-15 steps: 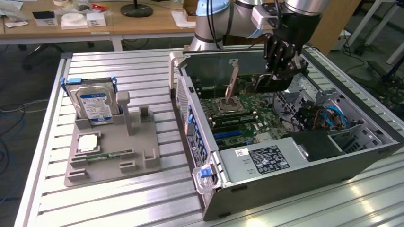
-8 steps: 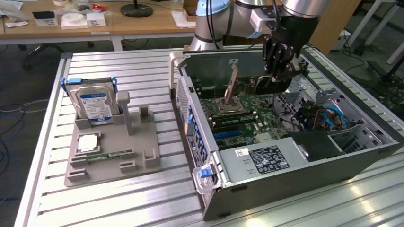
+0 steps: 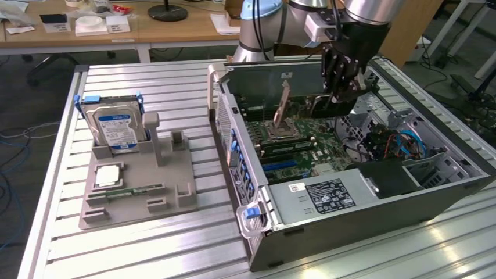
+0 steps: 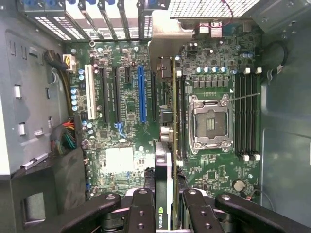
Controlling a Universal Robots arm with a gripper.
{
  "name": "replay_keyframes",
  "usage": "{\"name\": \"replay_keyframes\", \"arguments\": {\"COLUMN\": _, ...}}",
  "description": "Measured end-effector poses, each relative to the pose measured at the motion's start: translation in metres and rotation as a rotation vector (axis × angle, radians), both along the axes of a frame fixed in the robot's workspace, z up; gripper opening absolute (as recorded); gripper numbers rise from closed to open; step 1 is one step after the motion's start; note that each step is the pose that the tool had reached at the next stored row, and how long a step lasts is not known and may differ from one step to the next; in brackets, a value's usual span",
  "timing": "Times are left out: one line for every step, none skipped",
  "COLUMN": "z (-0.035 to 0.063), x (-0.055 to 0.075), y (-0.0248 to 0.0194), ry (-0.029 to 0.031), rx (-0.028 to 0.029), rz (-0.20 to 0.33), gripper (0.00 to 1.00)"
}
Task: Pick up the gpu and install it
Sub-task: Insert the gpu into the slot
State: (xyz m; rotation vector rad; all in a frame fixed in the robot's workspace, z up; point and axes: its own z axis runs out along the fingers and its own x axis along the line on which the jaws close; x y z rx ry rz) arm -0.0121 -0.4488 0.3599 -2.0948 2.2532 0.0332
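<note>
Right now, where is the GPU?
The gpu is clamped edge-on in the gripper, inside the open computer case on the exterior view's right, over the motherboard between the blue slot and the CPU socket.

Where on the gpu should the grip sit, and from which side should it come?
Pinch the gpu across its two flat faces at the long edge turned away from the motherboard, coming in through the open side of the case. The card is thin and stands edge-on to the board, so only that edge is free. The gripper is shut on it this way.
</note>
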Motion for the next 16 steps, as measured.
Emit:
{"name": "replay_keyframes", "arguments": {"z": -0.0001, "x": 0.0, "y": -0.0011, "ry": 0.0, "rx": 0.0, "rz": 0.0, "gripper": 0.27}}
{"name": "replay_keyframes", "arguments": {"z": -0.0003, "x": 0.0, "y": -0.0023, "ry": 0.0, "rx": 0.0, "rz": 0.0, "gripper": 0.27}}
{"name": "replay_keyframes", "arguments": {"z": -0.0005, "x": 0.0, "y": -0.0033, "ry": 0.0, "rx": 0.0001, "rz": 0.0, "gripper": 0.27}}
{"name": "replay_keyframes", "arguments": {"z": -0.0012, "x": 0.0, "y": -0.0036, "ry": -0.0001, "rx": 0.0002, "rz": 0.0, "gripper": 0.27}}
{"name": "replay_keyframes", "arguments": {"z": -0.002, "x": -0.001, "y": -0.0038, "ry": -0.0001, "rx": 0.0001, "rz": 0.0, "gripper": 0.27}}
{"name": "replay_keyframes", "arguments": {"z": -0.0029, "x": -0.001, "y": -0.0039, "ry": -0.0001, "rx": 0.0, "rz": 0.0, "gripper": 0.27}}
{"name": "replay_keyframes", "arguments": {"z": -0.0041, "x": -0.001, "y": -0.0041, "ry": -0.0001, "rx": 0.0, "rz": 0.0, "gripper": 0.27}}
{"name": "replay_keyframes", "arguments": {"z": -0.0054, "x": -0.002, "y": -0.0042, "ry": -0.0001, "rx": 0.0001, "rz": 0.0, "gripper": 0.27}}
{"name": "replay_keyframes", "arguments": {"z": -0.0065, "x": -0.002, "y": -0.0044, "ry": -0.0001, "rx": 0.0001, "rz": 0.0, "gripper": 0.27}}
{"name": "replay_keyframes", "arguments": {"z": -0.0075, "x": -0.002, "y": -0.0046, "ry": 0.0, "rx": 0.0001, "rz": 0.0, "gripper": 0.27}}
{"name": "replay_keyframes", "arguments": {"z": -0.0085, "x": -0.003, "y": -0.0049, "ry": 0.0, "rx": 0.0001, "rz": 0.0, "gripper": 0.27}}
{"name": "replay_keyframes", "arguments": {"z": -0.0093, "x": -0.003, "y": -0.0052, "ry": 0.0, "rx": 0.0, "rz": 0.0, "gripper": 0.27}}
{"name": "replay_keyframes", "arguments": {"z": -0.0099, "x": -0.003, "y": -0.0058, "ry": 0.0001, "rx": -0.0002, "rz": 0.0, "gripper": 0.27}}
{"name": "replay_keyframes", "arguments": {"z": -0.0107, "x": -0.003, "y": -0.006, "ry": 0.0, "rx": 0.0001, "rz": 0.0, "gripper": 0.27}}
{"name": "replay_keyframes", "arguments": {"z": -0.0109, "x": -0.003, "y": -0.0061, "ry": 0.0, "rx": 0.0, "rz": 0.0, "gripper": 0.27}}
{"name": "replay_keyframes", "arguments": {"z": -0.0109, "x": -0.003, "y": -0.0061, "ry": 0.0001, "rx": -0.0001, "rz": 0.0, "gripper": 0.27}}
